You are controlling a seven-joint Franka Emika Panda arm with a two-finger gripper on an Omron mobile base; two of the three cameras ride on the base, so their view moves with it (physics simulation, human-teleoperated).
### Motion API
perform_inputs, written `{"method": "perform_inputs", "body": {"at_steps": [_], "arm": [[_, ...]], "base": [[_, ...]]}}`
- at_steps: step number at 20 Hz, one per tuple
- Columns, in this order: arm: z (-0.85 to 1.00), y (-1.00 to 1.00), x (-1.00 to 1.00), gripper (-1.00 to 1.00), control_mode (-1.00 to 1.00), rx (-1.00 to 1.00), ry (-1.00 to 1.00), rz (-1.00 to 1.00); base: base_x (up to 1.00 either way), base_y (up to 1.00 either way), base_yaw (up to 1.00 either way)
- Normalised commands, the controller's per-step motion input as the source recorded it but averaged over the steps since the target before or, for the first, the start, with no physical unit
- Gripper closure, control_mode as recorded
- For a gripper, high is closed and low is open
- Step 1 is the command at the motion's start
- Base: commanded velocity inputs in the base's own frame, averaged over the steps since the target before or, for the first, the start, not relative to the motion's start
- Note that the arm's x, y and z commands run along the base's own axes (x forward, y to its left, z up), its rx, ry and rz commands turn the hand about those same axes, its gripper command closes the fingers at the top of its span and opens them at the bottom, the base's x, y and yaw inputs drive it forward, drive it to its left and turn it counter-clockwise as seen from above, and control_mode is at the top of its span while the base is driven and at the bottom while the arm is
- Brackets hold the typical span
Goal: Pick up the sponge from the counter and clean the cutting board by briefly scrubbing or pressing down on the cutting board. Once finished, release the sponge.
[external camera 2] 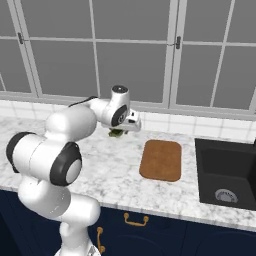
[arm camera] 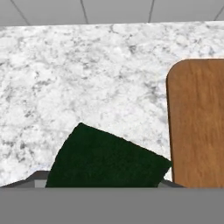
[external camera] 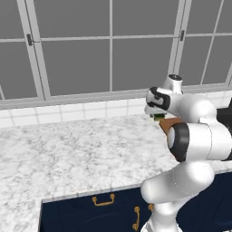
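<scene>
Gripping sponge, our gripper hangs above counter, jaws clamped on it; fingertips themselves visible on either side of sponge in hand view. Sponge: flat dark green block, fuzzy top, lower edge cut off. We see it in right base view as small green scrap under hand. Cutting board: smooth orange-brown wood, rounded corners, lying flat beside sponge, partly blocked by arm in left base view. Counter marbled white-grey stone.

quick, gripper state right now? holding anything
Gripper: shut on the sponge, held up above the counter, to one side of the cutting board.
</scene>
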Motion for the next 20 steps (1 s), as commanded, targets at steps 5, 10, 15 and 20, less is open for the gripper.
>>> {"method": "perform_inputs", "body": {"at_steps": [5,10,15,20], "arm": [[-0.37,0.44,0.14,1.0,-1.0,0.0,0.12,0.0],[-0.55,0.26,0.24,1.0,-1.0,0.0,0.12,0.0],[-0.53,0.14,0.22,1.0,-1.0,-0.03,0.04,0.0],[-0.62,0.0,0.25,1.0,-1.0,0.0,0.04,0.0]], "base": [[0.0,0.0,0.0],[0.0,0.0,0.0],[0.0,0.0,0.0],[0.0,0.0,0.0]]}}
